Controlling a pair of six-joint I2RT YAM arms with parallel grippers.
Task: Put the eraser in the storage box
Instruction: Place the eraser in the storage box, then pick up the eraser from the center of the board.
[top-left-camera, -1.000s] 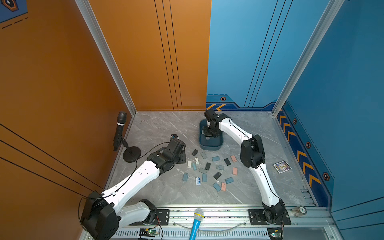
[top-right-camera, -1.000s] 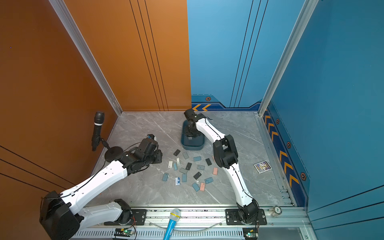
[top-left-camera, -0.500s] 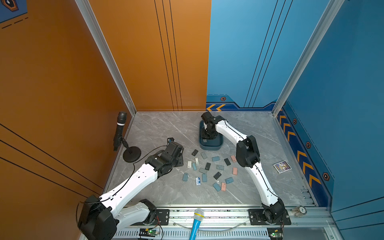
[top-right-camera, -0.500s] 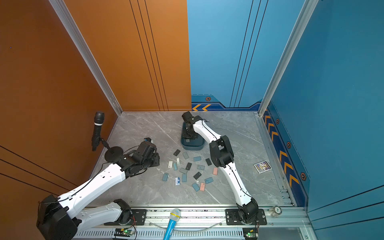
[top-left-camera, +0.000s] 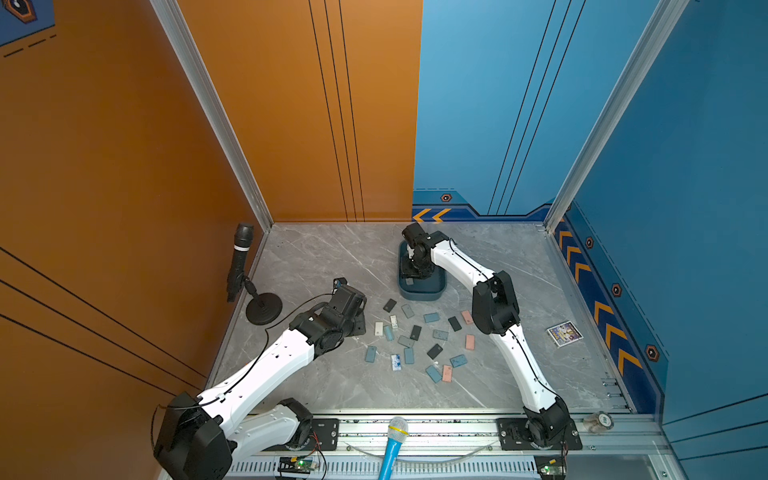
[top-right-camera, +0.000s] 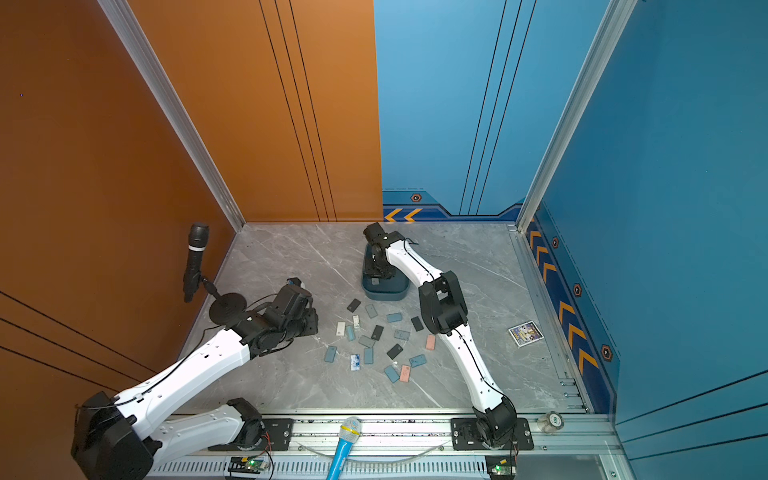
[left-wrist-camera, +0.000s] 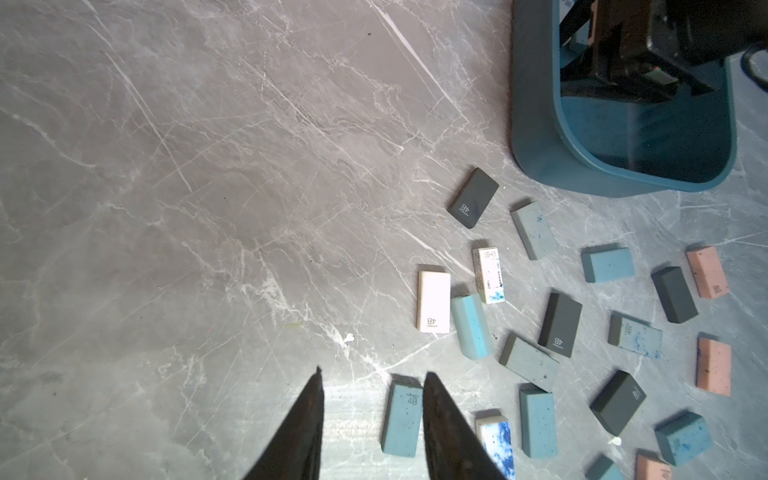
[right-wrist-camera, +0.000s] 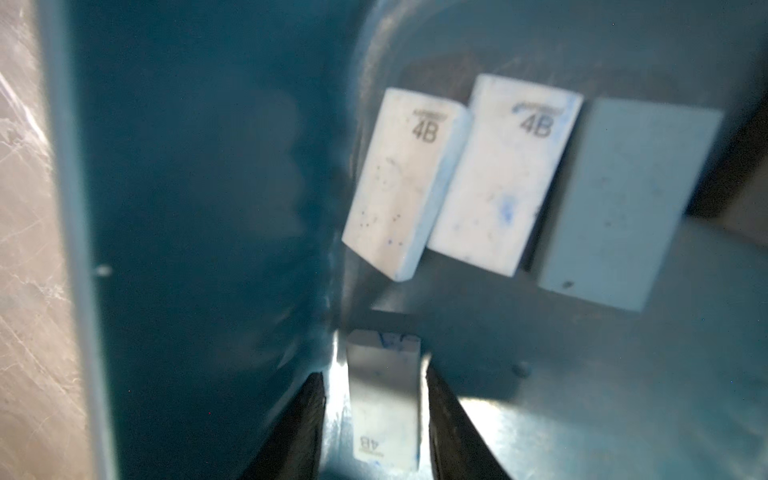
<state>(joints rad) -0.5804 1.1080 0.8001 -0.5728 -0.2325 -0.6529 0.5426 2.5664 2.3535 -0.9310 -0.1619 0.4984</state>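
The storage box (top-left-camera: 419, 296) (top-right-camera: 384, 296) is a dark teal tub at the back middle of the floor. My right gripper (top-left-camera: 413, 272) (right-wrist-camera: 374, 372) reaches down inside it. Its jaws stand apart around a white "4B" eraser (right-wrist-camera: 384, 395) on the box bottom, with a gap showing at the eraser's side. Three more erasers (right-wrist-camera: 505, 174) lie further along the bottom. Several loose erasers (top-left-camera: 415, 332) are scattered on the floor in front of the box. My left gripper (top-left-camera: 359, 325) (left-wrist-camera: 372, 372) hovers open at their left edge, with a blue eraser (left-wrist-camera: 401, 419) next to one finger.
A black microphone on a round stand (top-left-camera: 264, 307) is by the left wall. A blue microphone (top-left-camera: 392, 444) lies on the front rail. A picture card (top-left-camera: 564, 333) lies at the right. Orange and blue walls close in three sides of the grey marble floor (top-left-camera: 332, 257).
My right gripper has gone deeper into the box and its jaws have spread off the white eraser. The left arm has drawn back slightly from the pile.
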